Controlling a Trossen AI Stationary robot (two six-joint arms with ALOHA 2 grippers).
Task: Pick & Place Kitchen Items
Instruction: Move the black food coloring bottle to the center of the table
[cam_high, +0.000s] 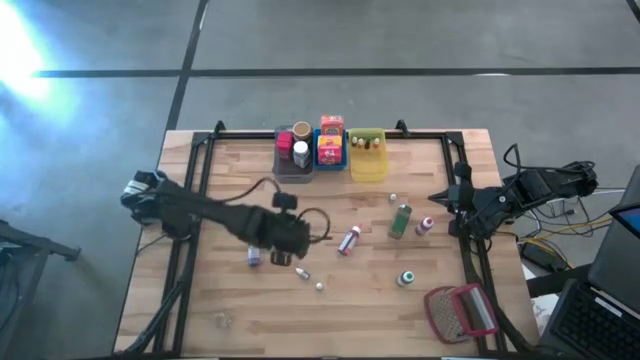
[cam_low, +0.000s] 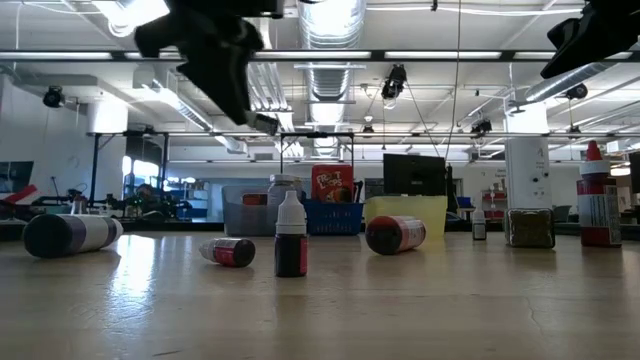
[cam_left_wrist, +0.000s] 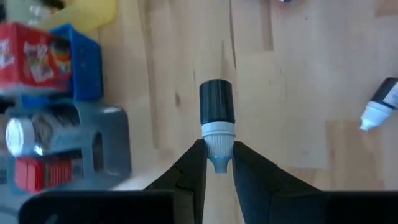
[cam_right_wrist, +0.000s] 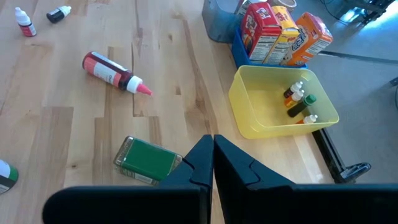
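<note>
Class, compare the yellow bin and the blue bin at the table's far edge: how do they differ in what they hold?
The yellow bin holds a few tiny bottles lying loose on its floor; the blue bin is packed with upright boxes. The yellow bin has much bare floor showing; the blue bin looks full. Both are open-topped and stand side by side.

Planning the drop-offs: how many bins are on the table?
3, side by side at the table's far edge. In the high view, the grey bin is at left, the blue bin in the middle, the yellow bin at right. None seems hidden.
</note>
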